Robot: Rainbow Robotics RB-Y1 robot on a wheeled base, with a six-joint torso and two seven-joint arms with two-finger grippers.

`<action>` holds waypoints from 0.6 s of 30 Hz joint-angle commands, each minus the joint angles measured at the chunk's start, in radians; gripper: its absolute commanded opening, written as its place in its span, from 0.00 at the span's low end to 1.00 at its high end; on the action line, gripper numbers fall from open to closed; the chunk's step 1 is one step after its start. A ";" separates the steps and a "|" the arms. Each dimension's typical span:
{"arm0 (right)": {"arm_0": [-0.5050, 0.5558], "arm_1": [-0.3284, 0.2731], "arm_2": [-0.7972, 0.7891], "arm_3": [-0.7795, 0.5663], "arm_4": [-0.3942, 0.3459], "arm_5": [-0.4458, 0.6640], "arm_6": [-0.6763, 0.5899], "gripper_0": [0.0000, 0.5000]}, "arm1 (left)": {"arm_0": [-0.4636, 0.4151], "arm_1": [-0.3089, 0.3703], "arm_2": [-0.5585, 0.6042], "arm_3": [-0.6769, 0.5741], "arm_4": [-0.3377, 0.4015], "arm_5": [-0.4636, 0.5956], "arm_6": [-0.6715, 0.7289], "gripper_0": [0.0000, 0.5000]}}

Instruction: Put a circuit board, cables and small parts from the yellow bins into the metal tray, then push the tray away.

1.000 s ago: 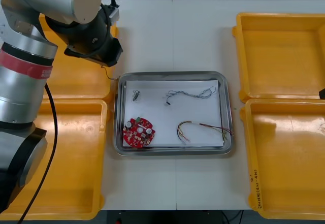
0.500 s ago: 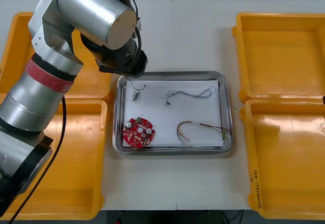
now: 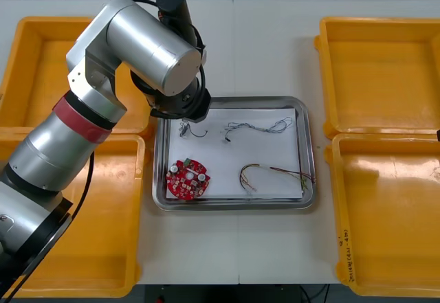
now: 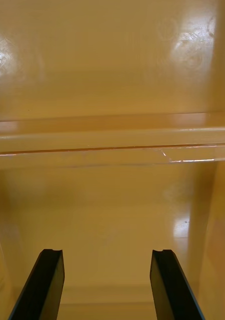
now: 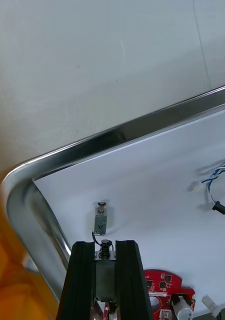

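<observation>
The metal tray (image 5: 142, 185) lies open ahead of my left gripper (image 5: 106, 246), save one small metal part (image 5: 100, 218). Its rim crowds one side, the red circuit board (image 5: 163, 290) the other.

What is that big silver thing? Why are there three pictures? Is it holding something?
It is a robot's left arm. One camera looks down at the table; two more sit on the wrists, looking past the black fingers. The left gripper is over a corner of the metal tray, shut on a small metal part. A second small metal part lies just ahead. The tray also holds a red circuit board, a blue and white cable and a red and yellow cable. The right gripper hangs open over a yellow bin.
</observation>
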 commanded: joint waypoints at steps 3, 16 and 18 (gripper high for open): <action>0.009 -0.021 -0.033 -0.021 -0.010 0.004 -0.049 1.00 | 0.003 -0.020 -0.052 0.061 0.007 -0.092 0.132 0.00; 0.010 -0.019 -0.031 -0.021 0.001 0.004 -0.055 1.00 | 0.004 -0.019 -0.121 0.113 0.020 -0.174 0.163 0.00; 0.010 -0.019 -0.030 -0.021 0.001 0.004 -0.055 1.00 | 0.004 -0.020 -0.123 0.113 0.020 -0.174 0.166 0.00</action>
